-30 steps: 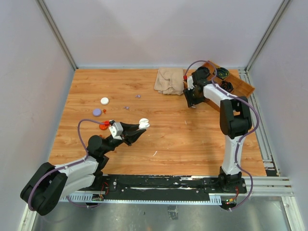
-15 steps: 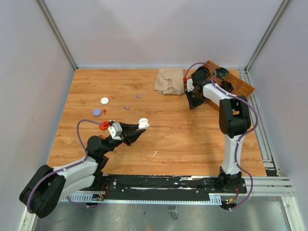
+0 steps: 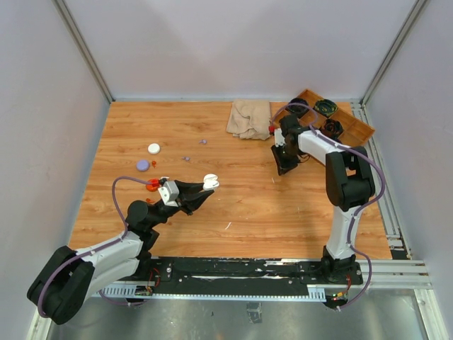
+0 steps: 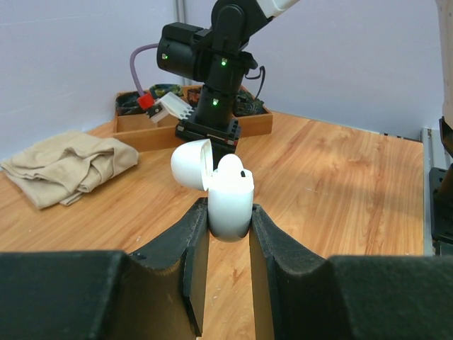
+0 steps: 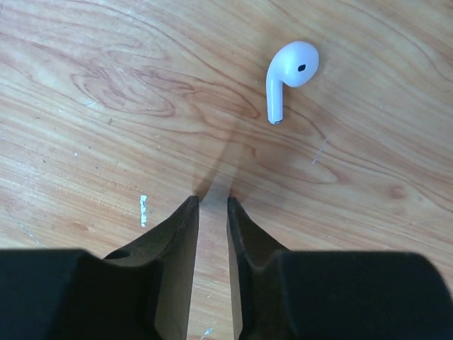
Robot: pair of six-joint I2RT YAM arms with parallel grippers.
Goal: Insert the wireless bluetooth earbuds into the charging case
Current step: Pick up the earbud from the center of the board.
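My left gripper (image 4: 230, 214) is shut on the base of a white charging case (image 4: 229, 198), held up off the table with its lid (image 4: 191, 163) flipped open to the left. From above, that case (image 3: 210, 181) is at the centre left. A white earbud (image 5: 290, 73) lies on the wood, stem toward me, ahead and to the right of my right gripper (image 5: 212, 203). That gripper's jaws stand nearly together just above the table with nothing between them. Two pale purple earbuds (image 3: 203, 141) (image 3: 186, 158) lie further left.
A round white case (image 3: 153, 148) and a round purple one (image 3: 143, 164) sit at the left, an orange piece (image 3: 152, 187) near them. A beige cloth (image 3: 248, 118) lies at the back. A wooden tray (image 3: 357, 129) with dark items stands at the back right.
My right arm has swung away from the tray toward the near side, and its jaws have come together. The left arm and the case have stayed put.
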